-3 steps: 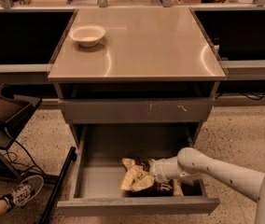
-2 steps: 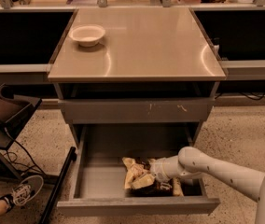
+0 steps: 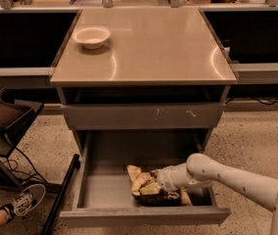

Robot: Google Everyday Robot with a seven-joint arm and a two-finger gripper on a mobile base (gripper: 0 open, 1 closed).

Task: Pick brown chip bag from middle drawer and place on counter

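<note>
Over the last second almost nothing has shifted: the arm (image 3: pixel 227 176) still reaches in from the right, and the gripper (image 3: pixel 161 182) stays low inside the drawer (image 3: pixel 144 215), pressed against the right side of the bag (image 3: pixel 143 186). The bag lies where it lay, not raised off the drawer floor. I take this to mean that the grasp is being settled and the lift has not begun, so the task is still in its first half. The gripper's tip is buried among the bag's folds, and I cannot tell whether it has closed on the bag or merely rests against it. The bag sits at the front of the open drawer, a little right of the middle and close behind the front panel. It is crumpled, with a dark brown body and pale yellow ends turned up on its left side; no lettering can be made out. Above, the counter (image 3: pixel 149 48) carries only a bowl (image 3: pixel 92 35) near its far left corner, so there should be room to set the bag down.
</note>
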